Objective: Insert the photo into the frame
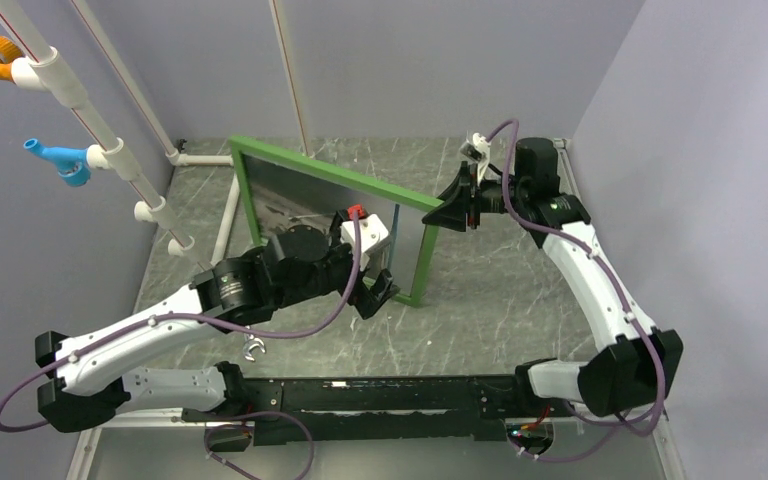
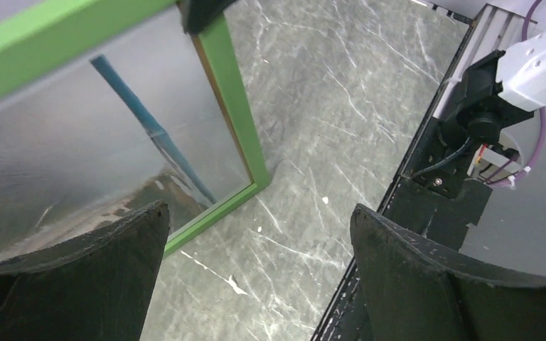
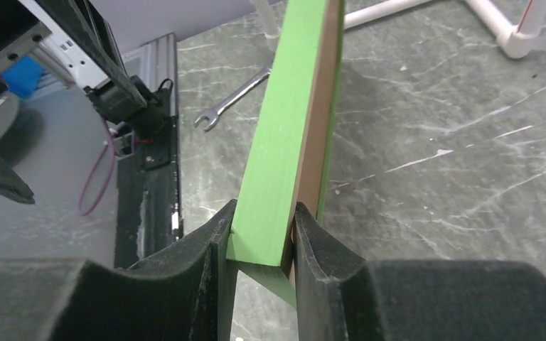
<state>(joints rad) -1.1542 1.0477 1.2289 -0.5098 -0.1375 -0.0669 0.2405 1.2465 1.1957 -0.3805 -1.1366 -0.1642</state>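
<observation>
The frame (image 1: 332, 170) stands upright on the bench (image 1: 500, 290), green face towards the arms, its far lower edge resting on the marbled top. The right fingers (image 1: 460, 212) pinch its upper right corner - green on one side, tan wood on the other. The photo (image 2: 78, 156) shows through the clear pane, blue stripe slanting, brown landscape low down. The left fingers (image 1: 376, 293) are spread wide near the lower right corner - touching nothing. A wrench (image 3: 231, 99) lies nearby.
</observation>
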